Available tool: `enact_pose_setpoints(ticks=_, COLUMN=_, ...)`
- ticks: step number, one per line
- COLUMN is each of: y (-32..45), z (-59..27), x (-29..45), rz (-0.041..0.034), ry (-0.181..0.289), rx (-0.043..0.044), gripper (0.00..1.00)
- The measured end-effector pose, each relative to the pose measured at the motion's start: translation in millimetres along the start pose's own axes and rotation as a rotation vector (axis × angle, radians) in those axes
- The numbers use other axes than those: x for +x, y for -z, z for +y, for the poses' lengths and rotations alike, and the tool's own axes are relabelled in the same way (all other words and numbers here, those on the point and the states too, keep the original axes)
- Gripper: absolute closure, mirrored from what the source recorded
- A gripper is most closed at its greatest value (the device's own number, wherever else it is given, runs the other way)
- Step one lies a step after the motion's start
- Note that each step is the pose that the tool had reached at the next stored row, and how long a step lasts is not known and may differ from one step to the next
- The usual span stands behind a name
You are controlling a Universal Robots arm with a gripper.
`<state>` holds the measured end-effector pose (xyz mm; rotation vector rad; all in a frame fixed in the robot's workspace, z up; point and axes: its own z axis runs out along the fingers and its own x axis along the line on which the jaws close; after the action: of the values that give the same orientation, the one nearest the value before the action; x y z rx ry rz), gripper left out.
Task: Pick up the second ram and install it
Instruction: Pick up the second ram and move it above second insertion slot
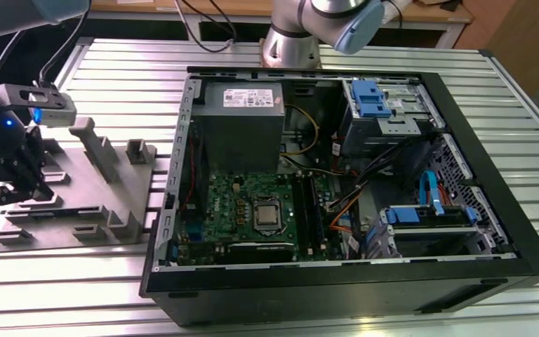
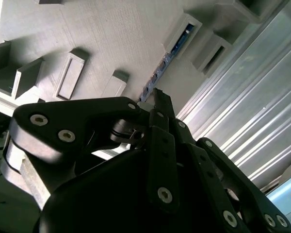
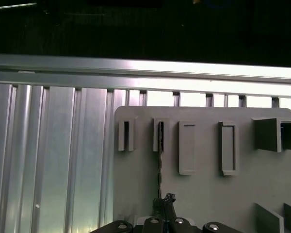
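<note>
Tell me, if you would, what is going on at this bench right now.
The robot arm's gripper is down over the grey fixture block at the exterior view's left. It is lined up with the second ram, a thin dark stick on edge in one of the block's slots. The ram appears not yet lifted out. The open computer case sits beside the block, its motherboard exposed.

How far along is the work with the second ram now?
Done: the gripper is at the fixture block, above the middle part of the second ram. In hand: the ram stands in its slot, not lifted; whether it is gripped is unclear. Left: lifting it and installing it in the open computer case.
</note>
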<state>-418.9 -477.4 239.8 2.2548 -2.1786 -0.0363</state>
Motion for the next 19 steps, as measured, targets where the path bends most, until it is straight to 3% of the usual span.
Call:
enact_pose_setpoints(ticks=9, y=-6.8, z=2.0, x=2.8, rz=-0.0008, ry=0.000, rx=0.0002, gripper=0.90)
enact_pose_setpoints(ticks=19, y=-19.3, z=3.5, x=2.9, rz=-0.0008, ry=0.000, rx=0.0002, gripper=0.90)
